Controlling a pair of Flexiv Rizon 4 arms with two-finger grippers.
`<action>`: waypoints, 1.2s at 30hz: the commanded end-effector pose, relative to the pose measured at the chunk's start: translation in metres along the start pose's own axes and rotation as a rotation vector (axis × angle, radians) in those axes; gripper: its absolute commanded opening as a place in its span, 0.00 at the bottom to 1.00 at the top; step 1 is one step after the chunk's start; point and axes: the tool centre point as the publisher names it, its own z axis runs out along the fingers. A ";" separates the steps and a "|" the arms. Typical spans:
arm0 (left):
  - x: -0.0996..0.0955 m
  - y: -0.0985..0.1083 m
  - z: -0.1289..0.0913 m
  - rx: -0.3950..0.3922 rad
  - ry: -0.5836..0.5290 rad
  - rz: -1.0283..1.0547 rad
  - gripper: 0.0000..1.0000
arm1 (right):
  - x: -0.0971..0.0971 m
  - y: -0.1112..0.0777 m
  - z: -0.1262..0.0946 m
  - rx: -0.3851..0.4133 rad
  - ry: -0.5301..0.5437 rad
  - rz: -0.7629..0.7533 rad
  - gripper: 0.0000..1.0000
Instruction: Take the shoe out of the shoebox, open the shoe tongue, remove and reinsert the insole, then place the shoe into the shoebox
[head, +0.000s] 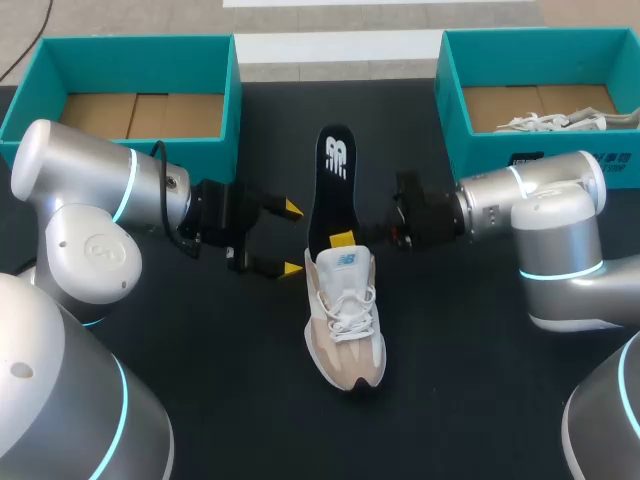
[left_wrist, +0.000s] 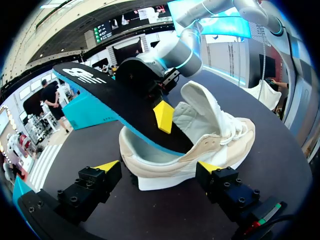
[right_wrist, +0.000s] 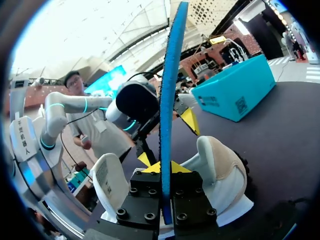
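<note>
While the right gripper (head: 345, 238) pinches the insole (head: 333, 180), its low end pokes into the sneaker (head: 345, 320), with the left gripper (head: 291, 238) spread wide beside it.

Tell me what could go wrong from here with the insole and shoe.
The shoe lies unheld: the left gripper is open beside it, so it may slide or tip when the insole moves. The right gripper pinches the insole near the shoe's opening, with most of it sticking out, so it could twist or slip. The raised tongue might catch the insole's end.
</note>
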 end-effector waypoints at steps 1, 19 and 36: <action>0.000 0.000 0.001 -0.003 0.000 0.000 1.00 | 0.002 -0.009 0.001 0.013 -0.001 0.020 0.00; 0.000 0.000 0.001 -0.003 0.000 0.000 1.00 | 0.007 -0.011 -0.003 0.097 -0.012 0.077 0.28; 0.000 0.000 0.001 -0.003 0.000 0.000 1.00 | -0.012 0.010 -0.008 0.148 -0.005 0.041 0.00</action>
